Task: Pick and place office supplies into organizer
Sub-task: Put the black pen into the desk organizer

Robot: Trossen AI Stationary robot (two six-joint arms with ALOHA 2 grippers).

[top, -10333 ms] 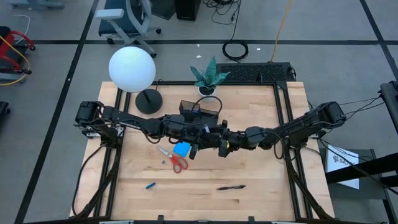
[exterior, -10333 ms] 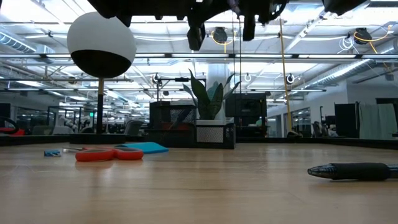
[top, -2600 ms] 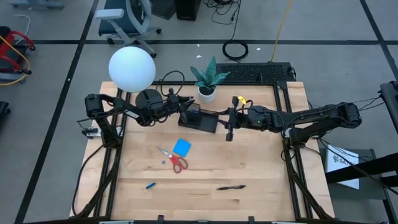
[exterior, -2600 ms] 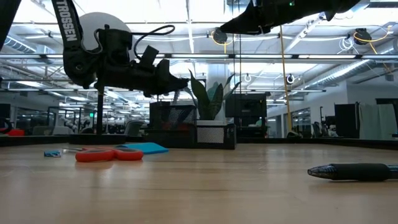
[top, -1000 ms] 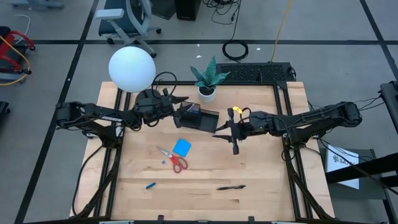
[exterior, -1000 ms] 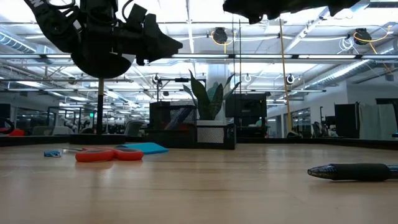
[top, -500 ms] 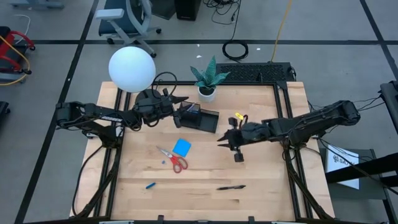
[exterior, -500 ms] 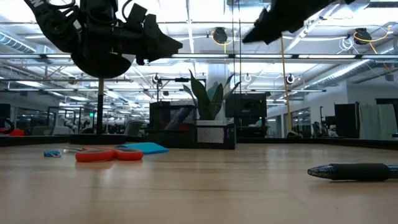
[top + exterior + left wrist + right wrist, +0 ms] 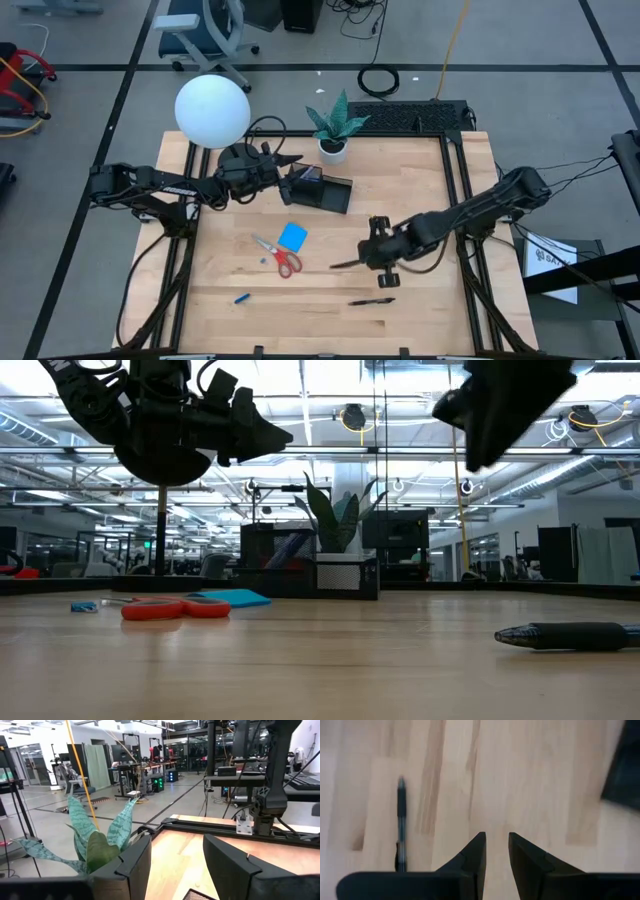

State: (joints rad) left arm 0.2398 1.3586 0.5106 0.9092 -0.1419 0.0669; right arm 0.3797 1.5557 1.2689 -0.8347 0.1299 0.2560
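Note:
The black organizer [image 9: 322, 190] stands at the far middle of the table, with pens leaning inside it. My left gripper [image 9: 290, 163] hovers open just left of it, high above the table [image 9: 270, 432]; nothing sits between its fingers [image 9: 175, 865]. Red-handled scissors [image 9: 279, 255], a blue note pad [image 9: 293, 236] and a tiny blue piece [image 9: 242, 297] lie flat on the wood. A black pen [image 9: 372, 300] lies near the front edge. My right gripper [image 9: 342, 265] hangs above the table just beyond that pen [image 9: 400, 825], its fingers [image 9: 495, 855] a little apart and empty.
A white globe lamp [image 9: 212, 110] on a round black base [image 9: 240, 160] and a potted plant [image 9: 332, 140] stand at the far edge, close to the organizer. A dark thing [image 9: 625, 765] shows at the corner of the right wrist view. Bare wood lies at the front left [image 9: 220, 325].
My right gripper has travelled from beside the organizer toward the table's near edge and downward, ending close to the black pen, its arm folding back toward the right. Its finger gap has narrowed. The supplies on the table have stayed put.

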